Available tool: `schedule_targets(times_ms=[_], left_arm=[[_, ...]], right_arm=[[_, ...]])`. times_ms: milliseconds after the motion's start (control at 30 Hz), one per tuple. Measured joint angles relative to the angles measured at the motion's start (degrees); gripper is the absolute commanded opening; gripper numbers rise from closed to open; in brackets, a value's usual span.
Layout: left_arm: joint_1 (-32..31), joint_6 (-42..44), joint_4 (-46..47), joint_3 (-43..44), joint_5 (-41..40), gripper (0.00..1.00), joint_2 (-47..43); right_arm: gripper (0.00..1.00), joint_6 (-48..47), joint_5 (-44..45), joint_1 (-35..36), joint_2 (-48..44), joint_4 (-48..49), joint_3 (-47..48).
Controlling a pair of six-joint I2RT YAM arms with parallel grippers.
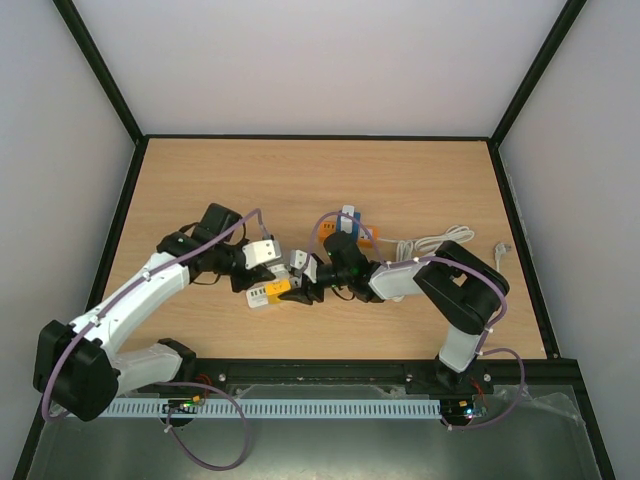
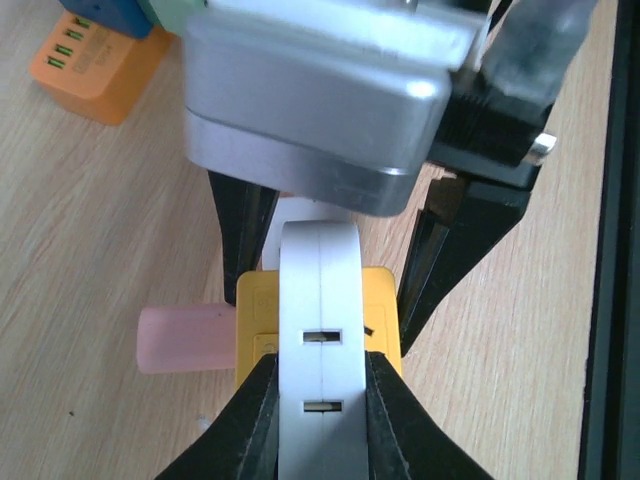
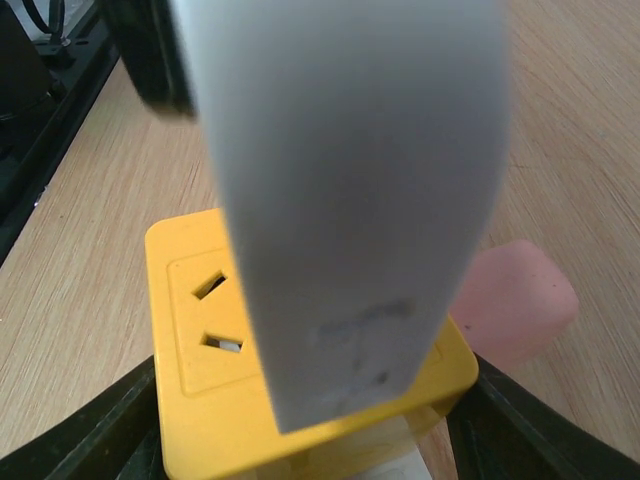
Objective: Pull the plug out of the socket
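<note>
The white plug [image 2: 320,290] stands against the face of the yellow socket cube [image 2: 385,310]; no gap shows between them. My left gripper [image 2: 321,365] is shut on the plug, one black finger on each side. My right gripper [image 3: 310,430] is shut on the yellow socket [image 3: 200,400], with the blurred plug [image 3: 350,180] rising towards that camera. In the top view the left gripper [image 1: 255,280] and the right gripper [image 1: 305,290] meet at the socket [image 1: 278,288], near the table's front middle. The plug's pins are hidden.
A pink piece [image 2: 180,340] lies against the socket's side; it also shows in the right wrist view [image 3: 520,295]. An orange and blue charger block [image 1: 355,235] sits behind the grippers, with a coiled white cable [image 1: 430,245] to its right. A black rail [image 1: 400,370] edges the table front.
</note>
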Motion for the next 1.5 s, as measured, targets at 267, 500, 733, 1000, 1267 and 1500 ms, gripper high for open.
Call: schedule_targets(times_ms=[267, 500, 733, 1000, 1267, 1500], left_arm=[[2.6, -0.3, -1.1, 2.6, 2.9, 0.03, -0.5], [6.6, 1.1, -2.1, 4.8, 5.7, 0.03, -0.5], [8.9, 2.1, -5.9, 9.0, 7.5, 0.03, -0.7], [9.6, 4.6, -10.3, 12.6, 9.8, 0.04, -0.7], [9.6, 7.6, -15.7, 14.0, 13.2, 0.05, 0.2], [9.4, 8.5, -17.2, 14.0, 14.8, 0.05, 0.6]], right_arm=[[0.48, 0.2, 0.2, -0.1, 0.1, 0.2, 0.0], [0.8, 0.1, 0.2, -0.1, -0.1, -0.2, 0.1], [0.96, 0.3, 0.1, -0.2, -1.7, -8.5, 3.7], [0.94, 0.3, -1.8, -1.2, -7.2, -16.4, 8.2], [0.66, 1.7, -4.5, -4.2, -15.7, -21.1, 9.0], [0.63, 6.5, -8.3, -4.9, -17.4, -23.7, 10.7]])
